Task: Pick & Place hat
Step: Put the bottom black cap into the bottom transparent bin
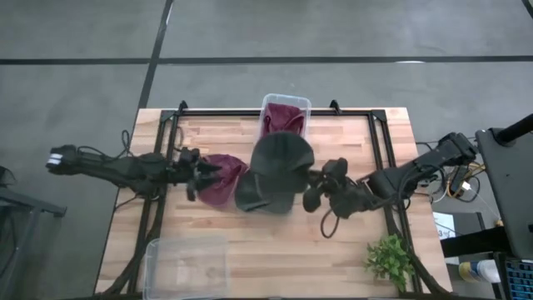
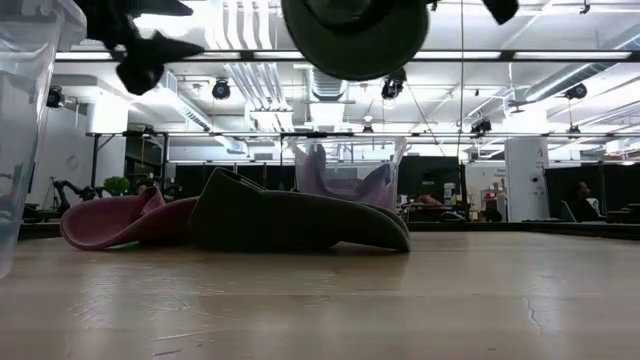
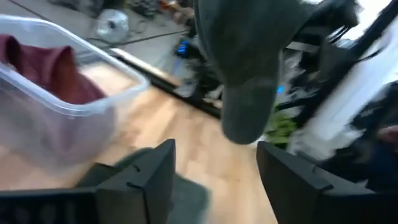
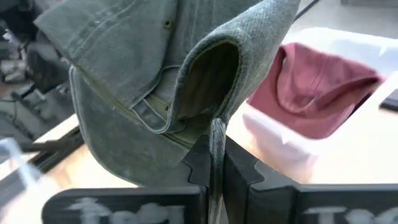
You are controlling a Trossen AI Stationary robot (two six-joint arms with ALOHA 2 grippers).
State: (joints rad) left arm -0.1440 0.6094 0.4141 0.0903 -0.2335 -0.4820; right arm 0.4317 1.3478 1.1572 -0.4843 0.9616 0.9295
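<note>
The wooden table point(image 1: 275, 250) holds everything. At 12 o'clock on it, by the far edge, sits a clear bin point(image 1: 286, 104) with a dark red hat point(image 1: 279, 121) already inside — it looks like the place where hats go. A second clear bin point(image 1: 187, 267) waits at about 7 o'clock near the front edge, and a small green plant point(image 1: 390, 260) stands at about 4 o'clock.

Near the middle, a gray-green cap point(image 1: 283, 154) hangs up in the air, just on the 6 o'clock side of the far bin. The right gripper point(image 4: 214, 165) is clenched on the cap's strap at the back, so the cap dangles open and floppy — my guess is that it is being carried to the left gripper, to be handed over. The cap is soft, faded cloth with stitched seams, and the round crown bulges out.

Below it, two more hats lie flat on the wood: a dark green cap point(image 1: 258, 196) in the middle, and a dark red cap point(image 1: 223, 179) touching it on the 9 o'clock side. They seem to be waiting their turn.

The left gripper point(image 1: 196, 173) is at 9 o'clock, just beside the red cap. Its fingers point(image 3: 146, 180) are spread wide apart and hold nothing.
</note>
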